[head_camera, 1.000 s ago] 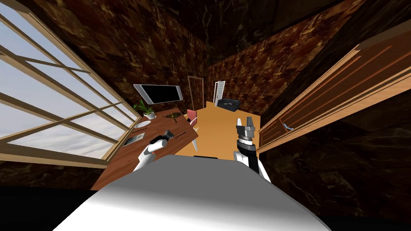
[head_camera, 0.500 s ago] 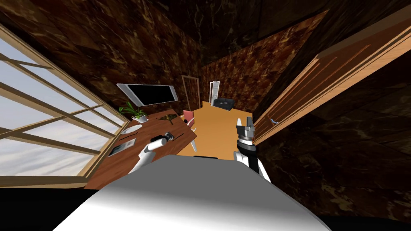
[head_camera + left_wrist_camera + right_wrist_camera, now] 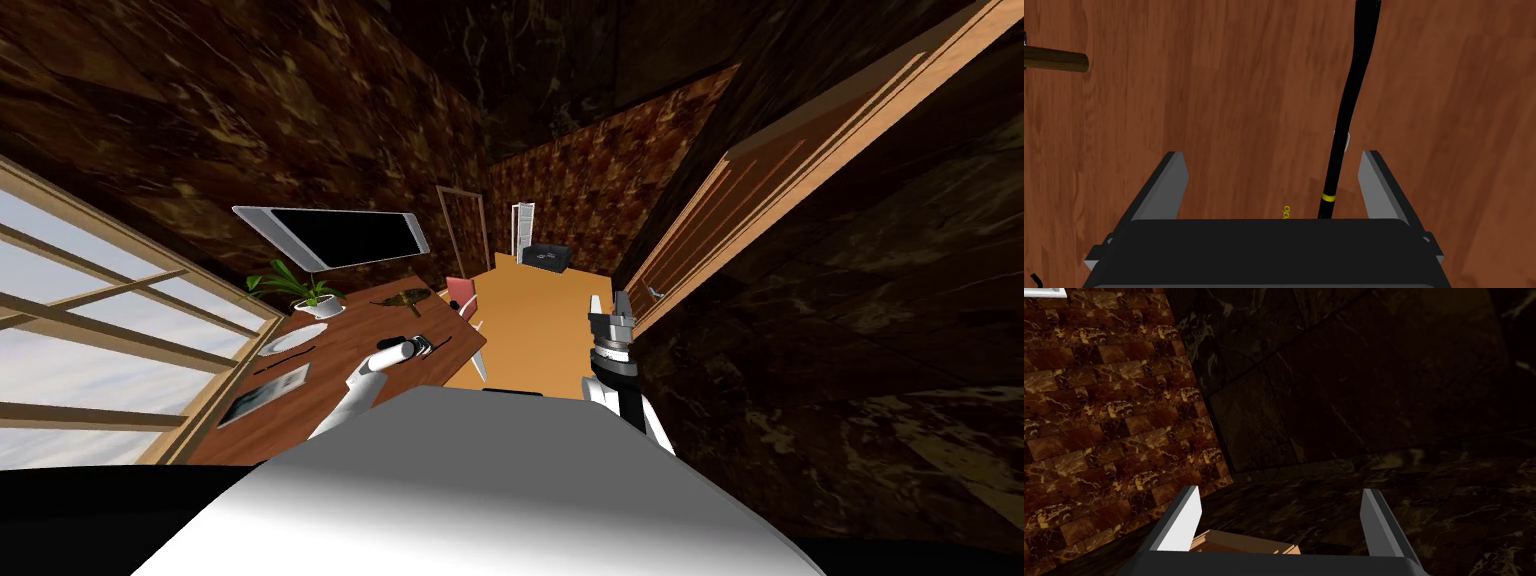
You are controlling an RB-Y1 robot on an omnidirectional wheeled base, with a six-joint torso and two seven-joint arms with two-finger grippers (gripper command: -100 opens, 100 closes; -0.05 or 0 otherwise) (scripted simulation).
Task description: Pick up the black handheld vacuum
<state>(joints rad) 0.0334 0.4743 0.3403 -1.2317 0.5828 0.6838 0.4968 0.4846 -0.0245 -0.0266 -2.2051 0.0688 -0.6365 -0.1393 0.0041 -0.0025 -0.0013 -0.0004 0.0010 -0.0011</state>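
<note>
Head view: left gripper (image 3: 420, 344) out over the brown wood surface (image 3: 330, 370); right gripper (image 3: 610, 305) raised near the chest, off the surface. Left wrist view: black handheld vacuum (image 3: 1344, 115), slim with a yellow band, lies on the surface and runs between the fingers (image 3: 1174, 185), close beside one, apparently touching neither; fingers wide, holding nothing. Right wrist view: fingers wide, empty. Judgement: approach looks still under way; closing and lifting not yet done

Tiny yellow lettering (image 3: 1285, 212) beside black vacuum (image 3: 1344, 125), illegible, no other text
</note>
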